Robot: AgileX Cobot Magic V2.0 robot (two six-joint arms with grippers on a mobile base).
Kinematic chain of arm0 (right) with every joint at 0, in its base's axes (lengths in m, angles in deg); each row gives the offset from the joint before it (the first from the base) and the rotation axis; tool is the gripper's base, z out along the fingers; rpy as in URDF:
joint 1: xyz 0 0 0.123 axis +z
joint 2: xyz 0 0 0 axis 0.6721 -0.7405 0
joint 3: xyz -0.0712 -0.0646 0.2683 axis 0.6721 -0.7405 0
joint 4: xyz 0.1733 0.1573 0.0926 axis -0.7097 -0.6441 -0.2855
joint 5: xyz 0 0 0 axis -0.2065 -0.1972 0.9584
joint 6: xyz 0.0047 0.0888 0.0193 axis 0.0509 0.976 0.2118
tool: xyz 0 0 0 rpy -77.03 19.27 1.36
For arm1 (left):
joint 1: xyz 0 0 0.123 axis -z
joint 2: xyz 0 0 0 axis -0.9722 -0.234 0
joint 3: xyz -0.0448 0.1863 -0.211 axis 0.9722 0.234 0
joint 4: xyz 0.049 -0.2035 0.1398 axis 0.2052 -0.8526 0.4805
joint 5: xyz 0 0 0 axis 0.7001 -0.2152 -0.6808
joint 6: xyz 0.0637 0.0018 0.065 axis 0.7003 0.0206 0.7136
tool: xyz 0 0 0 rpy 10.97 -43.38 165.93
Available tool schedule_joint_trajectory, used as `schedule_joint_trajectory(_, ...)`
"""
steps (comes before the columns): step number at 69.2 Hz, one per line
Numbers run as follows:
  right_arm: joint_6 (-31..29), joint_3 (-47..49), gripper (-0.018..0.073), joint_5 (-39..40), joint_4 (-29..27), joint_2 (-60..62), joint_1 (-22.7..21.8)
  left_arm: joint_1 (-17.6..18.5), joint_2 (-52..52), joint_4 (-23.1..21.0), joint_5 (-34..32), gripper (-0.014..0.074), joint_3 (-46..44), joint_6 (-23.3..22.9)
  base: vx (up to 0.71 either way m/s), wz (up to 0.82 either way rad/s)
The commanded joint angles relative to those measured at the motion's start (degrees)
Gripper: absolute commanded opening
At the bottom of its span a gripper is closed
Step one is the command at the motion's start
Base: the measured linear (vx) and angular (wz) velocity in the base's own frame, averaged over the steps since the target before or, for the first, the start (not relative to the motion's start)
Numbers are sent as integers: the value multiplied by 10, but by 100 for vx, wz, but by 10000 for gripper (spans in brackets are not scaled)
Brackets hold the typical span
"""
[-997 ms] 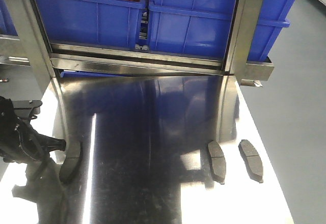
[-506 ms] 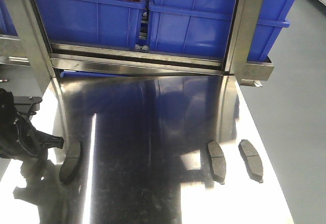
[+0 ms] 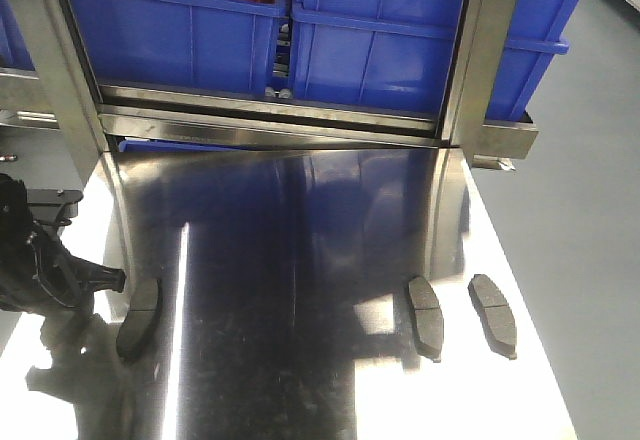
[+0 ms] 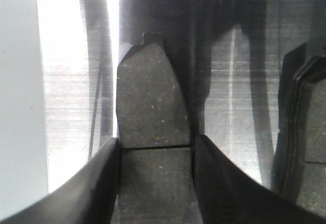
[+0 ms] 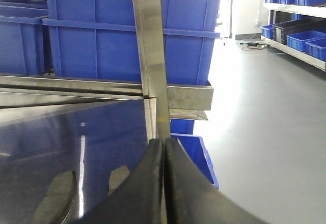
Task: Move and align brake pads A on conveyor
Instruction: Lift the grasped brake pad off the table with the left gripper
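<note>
Three brake pads A show on the shiny steel tabletop in the front view: one at the left and two at the right. My left gripper is at another pad, hidden in the front view, to the left of the visible left pad. In the left wrist view its fingers press both sides of a grey-brown pad at its groove, just above the steel. A further pad shape sits at that view's right edge. My right gripper is shut and empty above the table's right side, out of the front view. The conveyor is this shiny tabletop.
Blue bins stand on a steel rack behind the table, with upright steel posts at its back corners. The grey floor lies beyond the table's right edge. Two pad shapes show low in the right wrist view.
My left arm rose slightly over the first half second, then held still. The pads at the right have not moved.
</note>
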Motion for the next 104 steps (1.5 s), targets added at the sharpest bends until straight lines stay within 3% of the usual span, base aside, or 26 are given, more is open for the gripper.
schedule_joint_trajectory(1,-3,-12,-6,38,2,9,-3,2,23,3,-12,159,-16,-4,0,0)
schedule_joint_trajectory(76,-3,-12,-6,38,2,9,-3,3,123,3,-39,159,-13,1,0,0)
schedule_joint_trajectory(104,-3,-12,-6,38,2,9,-3,9,316,2,-61,159,104,1,0,0)
